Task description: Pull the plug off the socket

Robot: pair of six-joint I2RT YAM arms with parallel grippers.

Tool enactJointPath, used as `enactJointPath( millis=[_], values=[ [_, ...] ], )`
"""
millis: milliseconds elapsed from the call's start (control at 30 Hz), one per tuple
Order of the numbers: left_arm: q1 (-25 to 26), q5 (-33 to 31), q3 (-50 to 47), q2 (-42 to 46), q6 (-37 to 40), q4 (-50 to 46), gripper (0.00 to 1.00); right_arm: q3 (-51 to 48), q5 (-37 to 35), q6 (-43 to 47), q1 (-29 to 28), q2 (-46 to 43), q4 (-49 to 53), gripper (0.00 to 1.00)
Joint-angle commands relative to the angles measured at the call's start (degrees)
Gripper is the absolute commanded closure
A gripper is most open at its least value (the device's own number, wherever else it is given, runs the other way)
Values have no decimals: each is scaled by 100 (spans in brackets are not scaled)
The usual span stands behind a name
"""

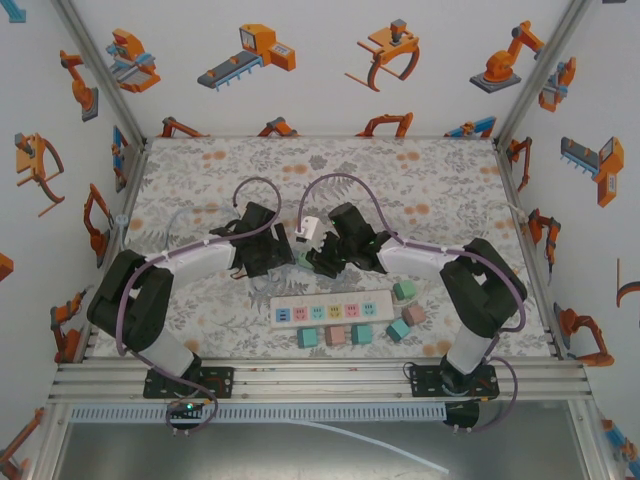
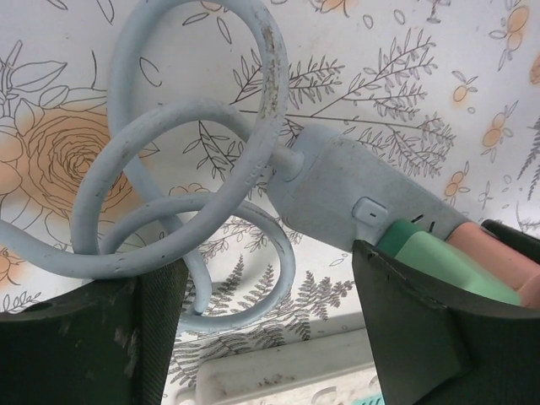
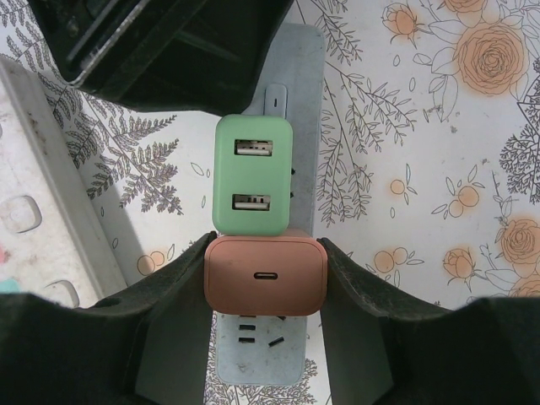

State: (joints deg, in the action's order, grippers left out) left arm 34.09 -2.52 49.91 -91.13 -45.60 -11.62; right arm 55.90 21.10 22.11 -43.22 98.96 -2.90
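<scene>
No legible text, label or number anywhere.

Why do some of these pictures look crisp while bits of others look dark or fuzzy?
Top external view: evenly lit, no harsh shadows on the table. Left wrist view: the coiled cable is sharp, the dark left fingers lack detail, the white strip below looks fuzzy. Right wrist view: the pink plug is crisp, the right fingers beside it murky.

blk arms [image 1: 130, 300] w/ white links [image 1: 197, 257], purple cables [image 1: 338, 177], dark fingers [image 2: 413, 321]
</scene>
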Motion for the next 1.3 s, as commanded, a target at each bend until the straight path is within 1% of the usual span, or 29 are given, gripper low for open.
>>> enactJointPath(
  millis=[0, 133, 167, 200, 267, 333, 433, 500, 567, 633, 700, 800, 867, 967, 1100, 1133, 1200, 1267],
  values=[
    [-25, -220, 15, 166, -206, 327, 25, 61, 333, 101, -226, 107, -187, 94],
    [-34, -104, 116, -55, -253, 345, 25, 79, 333, 92, -230, 108, -202, 94],
    [-25, -34, 107, -118, -272, 400, 26, 79, 332, 86, -231, 114, -194, 94],
    [-4, 14, 115, -179, -274, 398, 30, 81, 333, 75, -231, 115, -202, 94],
    [60, -71, 142, -259, -218, 237, 33, 88, 318, 70, -239, 99, -194, 94],
    [118, -229, 129, -332, -142, 140, 33, 100, 307, 21, -245, 80, -188, 94],
    [237, -271, 264, -634, 32, -227, 33, 220, 252, -186, -280, 82, -131, 94],
    [387, -441, 253, -856, 103, -482, 34, 403, -44, -163, -399, 89, 138, 94],
    [502, -518, 121, -1026, 80, -585, 36, 584, -515, 27, -585, 114, 470, 94],
    [610, -609, -113, -1146, -19, -584, 37, 752, -691, -21, -687, 141, 652, 95],
    [696, -741, -359, -1217, -107, -534, 39, 878, -607, -429, -679, 135, 651, 95],
    [780, -812, -705, -1284, -240, -373, 40, 993, -520, -799, -645, 95, 641, 94],
    [844, -874, -897, -1305, -319, -228, 41, 1077, -594, -999, -611, 76, 694, 94],
    [881, -959, -1118, -1356, -434, -29, 42, 1160, -787, -1063, -634, 30, 831, 95],
    [916, -1048, -1279, -1479, -502, 224, 44, 859, -583, -1346, -590, -277, 244, 95],
    [916, -1048, -1305, -1490, -515, 270, 44, 878, -656, -1320, -591, -296, 274, 96],
    [934, -1048, -1389, -1516, -540, 401, 44, 1115, -1112, -1048, -681, -211, 785, 100],
    [964, -1009, -1538, -1499, -554, 624, 45, 1326, -1398, -834, -798, -163, 1102, 100]
  ],
)
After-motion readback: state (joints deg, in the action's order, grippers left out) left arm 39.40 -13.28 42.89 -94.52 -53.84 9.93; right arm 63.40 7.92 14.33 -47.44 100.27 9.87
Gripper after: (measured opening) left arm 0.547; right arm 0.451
